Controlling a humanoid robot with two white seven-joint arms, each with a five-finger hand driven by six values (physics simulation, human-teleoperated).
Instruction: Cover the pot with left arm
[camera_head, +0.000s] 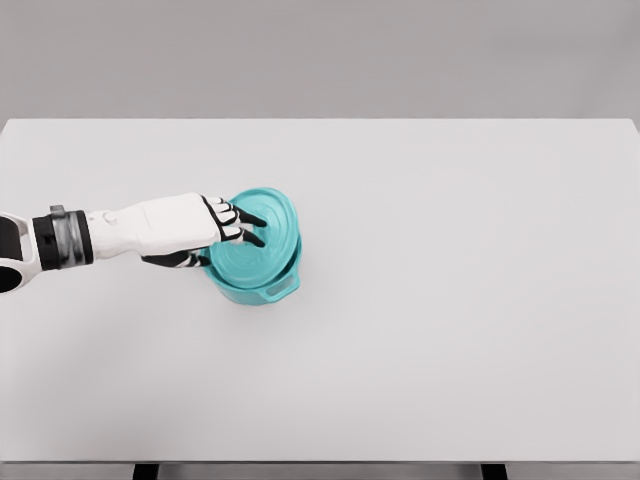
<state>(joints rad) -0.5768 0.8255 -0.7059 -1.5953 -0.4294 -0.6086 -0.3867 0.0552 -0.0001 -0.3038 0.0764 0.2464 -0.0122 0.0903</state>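
Head view: left hand (215, 232) grips teal lid (262, 240) over pot (262, 292) on white table (450, 300), grey wall (320, 55) behind

White table (450, 330) against grey wall (320, 55)

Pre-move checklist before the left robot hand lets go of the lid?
1. Lid over pot: ok, it sits above the teal body.
2. Lid seated level: not ok, it looks tilted, far edge higher.
3. Left robot hand grip: ok, fingers on the lid top, thumb under its left edge.
4. Pot upright on table: ok, its handle shows at the near side.
5. Retreat path to the left: ok, bare table there.
6. Right arm: cannot tell, out of view.
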